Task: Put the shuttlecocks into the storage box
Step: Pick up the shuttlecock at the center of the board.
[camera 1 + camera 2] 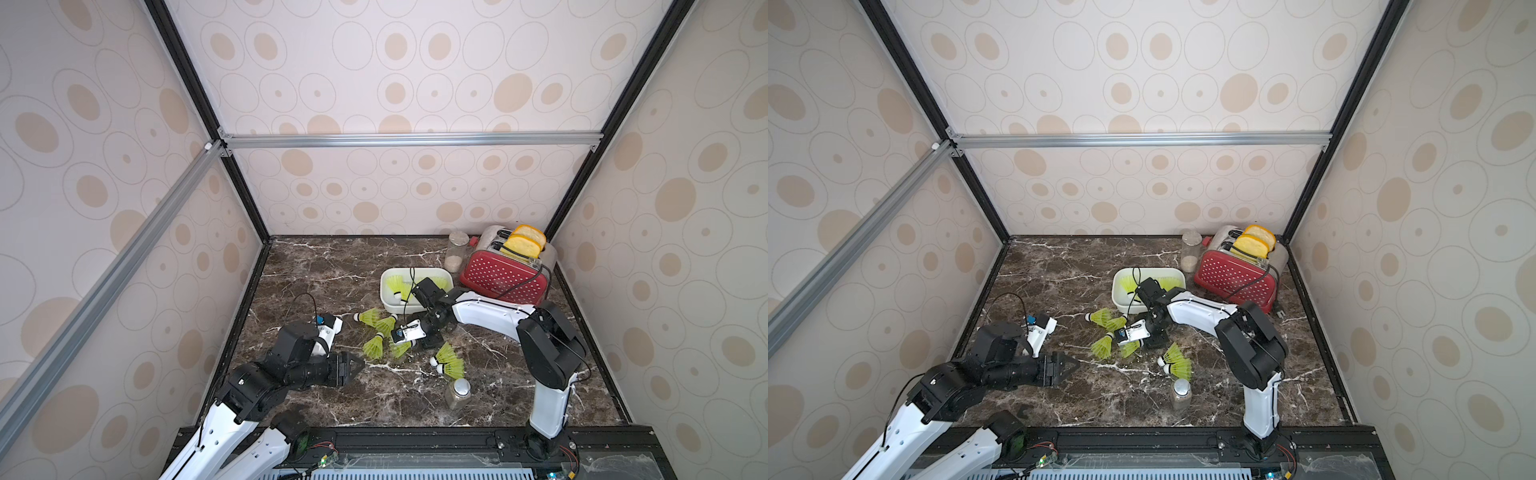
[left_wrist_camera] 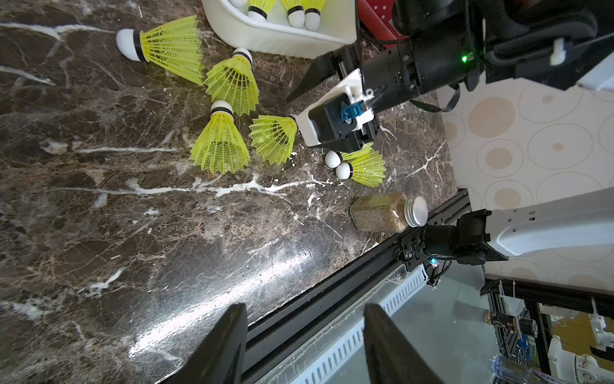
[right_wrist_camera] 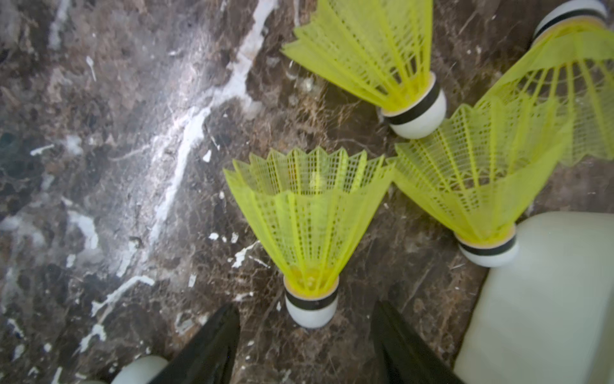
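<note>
right jaws wide, straddling the tip of a shuttlecock [image 3: 310, 232] on the bench [image 3: 133, 166]; looks featherlight, skirt flimsy, so pinch the firm tip. left jaws wide, empty.

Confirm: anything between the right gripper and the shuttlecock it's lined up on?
Nothing visible. The right gripper is open, and the nearest shuttlecock lies with its white tip in the gap between the fingers, on the marble table. A neighbouring shuttlecock appears to touch its skirt rim, away from the tip.
</note>
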{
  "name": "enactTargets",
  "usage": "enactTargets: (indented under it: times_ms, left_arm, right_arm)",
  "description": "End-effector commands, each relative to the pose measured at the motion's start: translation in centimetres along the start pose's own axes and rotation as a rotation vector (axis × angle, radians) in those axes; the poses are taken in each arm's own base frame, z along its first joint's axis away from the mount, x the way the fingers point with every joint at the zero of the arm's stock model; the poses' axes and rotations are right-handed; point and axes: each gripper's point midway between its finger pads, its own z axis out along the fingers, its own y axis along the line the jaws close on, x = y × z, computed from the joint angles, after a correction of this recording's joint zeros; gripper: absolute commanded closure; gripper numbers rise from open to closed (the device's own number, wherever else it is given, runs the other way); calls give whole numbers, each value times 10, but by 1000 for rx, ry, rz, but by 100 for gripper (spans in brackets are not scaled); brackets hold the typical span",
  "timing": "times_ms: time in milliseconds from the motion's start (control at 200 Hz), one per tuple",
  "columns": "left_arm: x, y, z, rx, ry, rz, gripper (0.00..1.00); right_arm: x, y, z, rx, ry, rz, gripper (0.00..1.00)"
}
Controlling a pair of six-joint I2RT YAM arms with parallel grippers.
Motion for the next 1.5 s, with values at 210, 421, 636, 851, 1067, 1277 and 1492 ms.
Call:
enactTargets:
  times_ms: [210,421,636,851,1067,1277,1492]
  left_arm:
    - [11,4,3,42,-29,-9,43]
    - [15,5,26,149,-78,-170,46]
    - [26,23,51,146,-74,-286,45]
    - [33,37,67,140,-82,-363,45]
    - [33,41,63,130,-104,-375,46]
    - [32,40,58,118,-109,-365,46]
    - [27,36,55,117,-110,-341,47]
  right_arm:
    - [-11,9,18,-120,-49,139,38]
    - [-5,10,25,-120,-27,205,43]
    - [0,11,29,-116,-10,231,49]
    - [3,10,32,-107,0,259,53]
    - [6,7,35,-92,15,293,63]
    - [6,7,33,-77,17,330,67]
    - [-2,3,18,-30,-24,379,70]
